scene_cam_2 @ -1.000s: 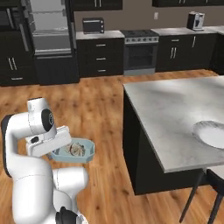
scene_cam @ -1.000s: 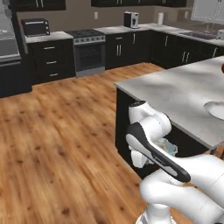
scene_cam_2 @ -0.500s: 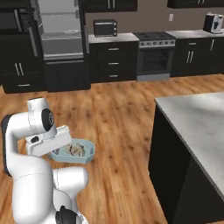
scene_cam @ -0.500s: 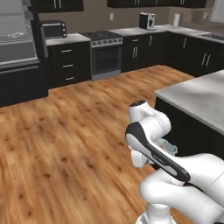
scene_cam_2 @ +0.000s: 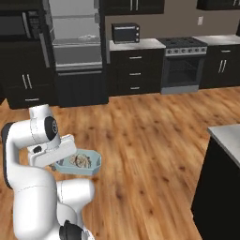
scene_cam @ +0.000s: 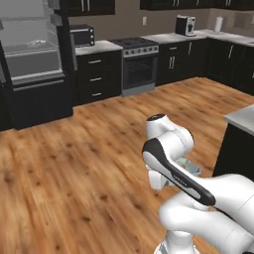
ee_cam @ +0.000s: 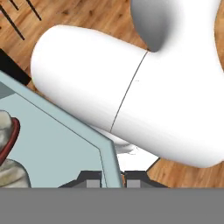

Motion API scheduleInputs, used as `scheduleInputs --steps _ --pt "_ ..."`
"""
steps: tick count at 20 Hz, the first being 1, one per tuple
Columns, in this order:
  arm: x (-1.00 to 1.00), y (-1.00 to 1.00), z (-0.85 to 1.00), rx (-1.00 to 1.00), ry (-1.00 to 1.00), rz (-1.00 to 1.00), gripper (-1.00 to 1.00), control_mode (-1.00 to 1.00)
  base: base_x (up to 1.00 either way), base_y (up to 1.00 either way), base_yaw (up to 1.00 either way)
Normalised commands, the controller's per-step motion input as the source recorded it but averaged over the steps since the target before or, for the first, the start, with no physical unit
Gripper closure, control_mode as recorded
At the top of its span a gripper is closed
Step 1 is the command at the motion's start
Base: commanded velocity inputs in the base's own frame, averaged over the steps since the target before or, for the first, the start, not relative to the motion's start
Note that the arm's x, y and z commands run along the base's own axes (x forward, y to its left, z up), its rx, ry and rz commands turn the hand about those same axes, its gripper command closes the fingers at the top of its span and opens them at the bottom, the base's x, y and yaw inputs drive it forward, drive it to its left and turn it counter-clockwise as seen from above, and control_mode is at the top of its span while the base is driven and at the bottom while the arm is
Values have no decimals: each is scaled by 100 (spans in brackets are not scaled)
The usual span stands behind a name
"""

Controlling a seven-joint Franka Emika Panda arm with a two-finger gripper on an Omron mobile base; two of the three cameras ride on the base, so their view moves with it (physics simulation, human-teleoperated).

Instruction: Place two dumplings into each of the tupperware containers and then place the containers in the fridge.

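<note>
Since a second ago my base has swung from the kitchen island toward the open fridge (scene_cam_2: 75, 42) at 11 o'clock. My tool (ee_cam: 113, 177) pinches the container (scene_cam_2: 79, 161) rim, dumplings (scene_cam_2: 78, 160) inside. I'd carry it level. Dumpling count unclear; the tool is hidden behind the arm.
</note>
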Motion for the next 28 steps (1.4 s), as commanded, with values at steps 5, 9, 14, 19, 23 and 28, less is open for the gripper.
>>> scheduleInputs --steps 5,9,14,19,23,28 --pt "0 0 0 0 0 0 100 100 100 100 0" --pt "0 0 0 0 0 0 100 100 100 100 0" --pt "0 0 0 0 0 0 100 100 100 64 0" --pt "0 0 0 0 0 0 100 100 100 37 0" --pt "0 0 0 0 0 0 100 100 100 37 0" --pt "0 0 0 0 0 0 100 100 99 35 -3"
